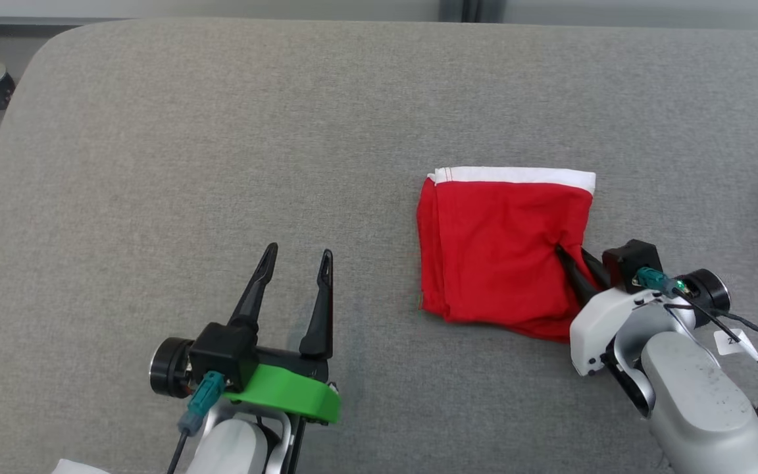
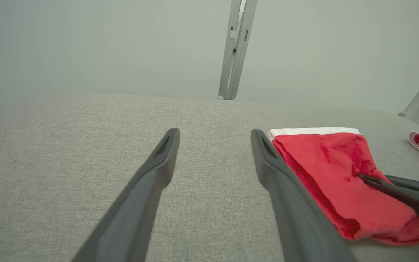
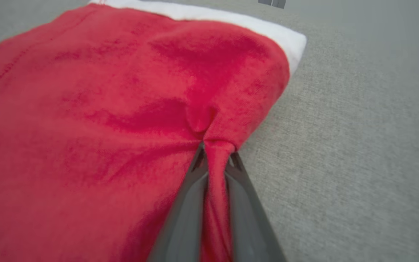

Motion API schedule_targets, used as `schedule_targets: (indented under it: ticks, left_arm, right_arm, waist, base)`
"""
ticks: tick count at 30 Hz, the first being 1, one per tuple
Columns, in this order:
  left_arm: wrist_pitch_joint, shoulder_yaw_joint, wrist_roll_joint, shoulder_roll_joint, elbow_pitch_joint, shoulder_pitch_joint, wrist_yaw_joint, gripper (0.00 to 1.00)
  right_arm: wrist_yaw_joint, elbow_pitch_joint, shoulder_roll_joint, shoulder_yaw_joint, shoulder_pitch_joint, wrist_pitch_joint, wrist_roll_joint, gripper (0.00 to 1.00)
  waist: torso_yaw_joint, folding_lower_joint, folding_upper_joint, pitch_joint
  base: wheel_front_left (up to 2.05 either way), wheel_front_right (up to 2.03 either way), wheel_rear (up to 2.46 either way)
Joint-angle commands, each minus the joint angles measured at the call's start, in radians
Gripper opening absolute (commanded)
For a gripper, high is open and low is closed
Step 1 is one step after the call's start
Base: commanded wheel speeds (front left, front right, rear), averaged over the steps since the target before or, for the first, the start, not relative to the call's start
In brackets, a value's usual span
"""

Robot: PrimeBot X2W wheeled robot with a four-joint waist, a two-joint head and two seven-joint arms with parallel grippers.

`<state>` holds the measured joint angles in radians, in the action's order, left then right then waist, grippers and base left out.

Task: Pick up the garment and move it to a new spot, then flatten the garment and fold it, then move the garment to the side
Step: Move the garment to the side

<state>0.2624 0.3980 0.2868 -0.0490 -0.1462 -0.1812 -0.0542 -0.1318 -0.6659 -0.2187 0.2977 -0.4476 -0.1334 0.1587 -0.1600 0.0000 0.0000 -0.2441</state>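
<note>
Now my right gripper (image 1: pixel 560 250) pinches the folded red garment (image 1: pixel 494 243) near its right edge; my left gripper (image 1: pixel 299 250), released and spread wide, holds nothing above the grey fabric surface (image 1: pixel 221 131).

Head view: high above the garment (image 1: pixel 497 250), facing down.
Left wrist view: low, left of the garment, well apart, facing across.
Right wrist view: close against the garment.
Shared: the garment, all three.

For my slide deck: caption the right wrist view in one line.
The right gripper pinches a fold of the red garment, white band at top, on grey upholstery.
</note>
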Motion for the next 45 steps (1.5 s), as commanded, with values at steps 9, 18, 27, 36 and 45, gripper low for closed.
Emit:
schedule_targets:
  ticks: [9,18,27,36,45]
  left_arm:
    - [0.003,0.016,-0.035,-0.004,0.0,-0.033,0.038,1.0]
    - [0.003,0.067,-0.066,-0.005,-0.014,-0.118,0.06,1.0]
    - [0.003,0.09,-0.087,-0.005,-0.04,-0.201,0.069,1.0]
    - [0.003,0.093,-0.083,-0.005,-0.042,-0.245,0.061,1.0]
    - [0.003,0.096,-0.077,-0.005,-0.043,-0.275,0.05,1.0]
  right_arm:
    - [0.002,0.04,-0.133,0.182,-0.109,-0.018,-0.102,0.0]
    - [0.002,0.11,-0.37,0.326,-0.256,0.0,-0.067,0.0]
    - [0.002,0.053,-0.531,0.336,-0.373,-0.001,-0.013,0.0]
    - [0.002,-0.086,-0.604,0.272,-0.409,-0.021,0.02,0.0]
    - [0.002,-0.21,-0.586,0.213,-0.422,-0.05,0.027,0.0]
  waist:
    - [0.196,0.0,0.0,0.013]
    - [0.353,0.0,0.0,-0.065]
    - [0.392,0.0,0.0,-0.183]
    - [0.347,0.0,0.0,-0.257]
    - [0.298,0.0,0.0,-0.305]
  base:
    - [0.0,0.0,0.0]
    - [0.0,0.0,0.0]
    - [0.0,0.0,0.0]
    - [0.0,0.0,0.0]
    - [0.0,0.0,0.0]
